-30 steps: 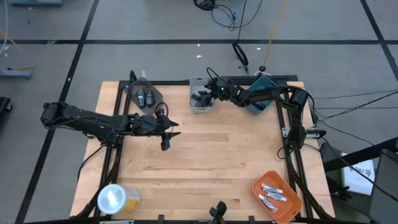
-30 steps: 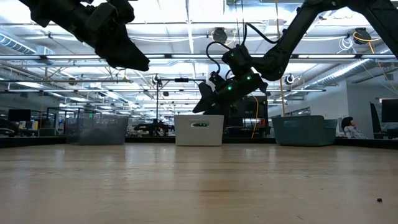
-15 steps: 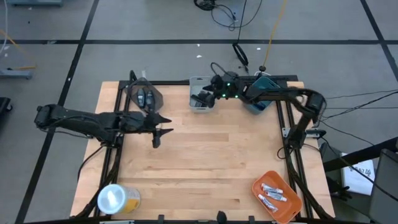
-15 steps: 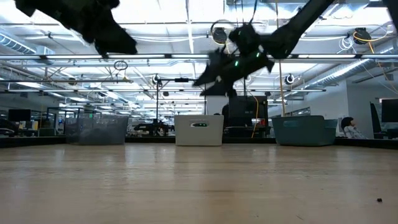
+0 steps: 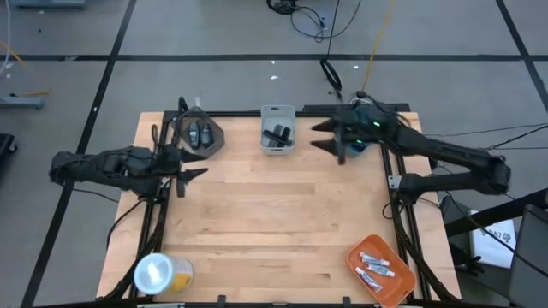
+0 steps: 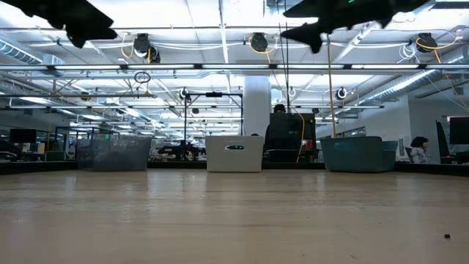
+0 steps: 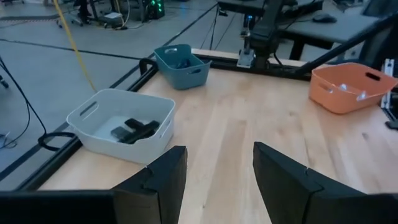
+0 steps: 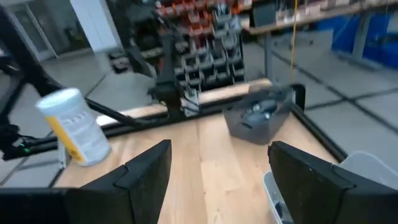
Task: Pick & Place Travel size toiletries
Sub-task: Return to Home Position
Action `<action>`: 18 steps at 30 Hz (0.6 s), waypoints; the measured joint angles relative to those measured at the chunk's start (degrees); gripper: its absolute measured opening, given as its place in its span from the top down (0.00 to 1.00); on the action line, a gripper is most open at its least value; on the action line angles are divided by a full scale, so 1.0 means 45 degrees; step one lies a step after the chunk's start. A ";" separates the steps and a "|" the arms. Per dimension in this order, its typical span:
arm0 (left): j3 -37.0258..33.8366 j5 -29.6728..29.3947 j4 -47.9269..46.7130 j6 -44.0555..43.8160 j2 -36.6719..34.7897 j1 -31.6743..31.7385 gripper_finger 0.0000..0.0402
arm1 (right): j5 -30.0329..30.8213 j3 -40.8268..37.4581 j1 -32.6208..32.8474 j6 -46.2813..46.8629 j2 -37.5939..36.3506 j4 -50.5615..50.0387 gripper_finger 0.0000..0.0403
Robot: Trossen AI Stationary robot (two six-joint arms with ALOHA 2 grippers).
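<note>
Both pincers are partly open with nothing between the fingers. My left pincer (image 5: 190, 176) hangs over the edge of the surface (image 5: 282, 214) nearest its own base, and my right pincer (image 5: 324, 139) is up near the far corner on its side.

I can find nothing loose on the wood except a white-and-yellow tub at the near left corner.
- **Combs:** the black combs (image 5: 279, 134) lie in the white bin (image 7: 118, 142), just ahead of the right pincer's fingertips.
- **Ovals:** the two dark grey oval pieces (image 5: 200, 134) sit in the dark bin (image 8: 252, 132), just beside the left pincer.
- **Tubes:** the silvery-white tubes (image 5: 374, 267) lie in the orange bin (image 7: 339, 99), well apart from both pincers.
- **Teal bin:** the teal bin (image 7: 186, 73) is mostly under my right arm and holds something dark I cannot make out.

I judge all of these to be very light.
- The combs look stiff, thin and slick, so I would pinch one across the spine at mid-length.
- The tubes should be soft and dent easily, so I would close gently across the body, not the cap.
- The ovals are smooth and rounded and likely to squirt out, so I would take them across the short axis.

Half a second ago the right pincer stood over the white bin; it has swung clear toward its own side. The left pincer has drawn back from mid-surface to the edge. In the low view both now ride higher, at the very top.
</note>
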 joint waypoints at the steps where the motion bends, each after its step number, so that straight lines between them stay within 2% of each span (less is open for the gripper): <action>1: 0.0000 -0.0050 -0.0263 -0.0074 -0.0287 -0.0083 0.54 | 0.0098 -0.0358 0.0075 0.0004 -0.0666 0.0015 0.36; 7: -0.0618 -0.0646 -0.0444 -0.0228 -0.1579 -0.0426 0.54 | 0.2166 -0.2818 0.0611 0.0190 -0.4320 -0.0062 0.35; 12: -0.2029 -0.1014 0.0224 -0.0491 -0.2617 -0.0486 0.54 | 0.2259 -0.4306 0.0961 0.0325 -0.6444 -0.0053 0.36; 18: -0.3502 -0.0932 0.1454 -0.0523 -0.3596 -0.0489 0.54 | 0.2270 -0.5041 0.1236 0.0470 -0.7649 -0.0629 0.35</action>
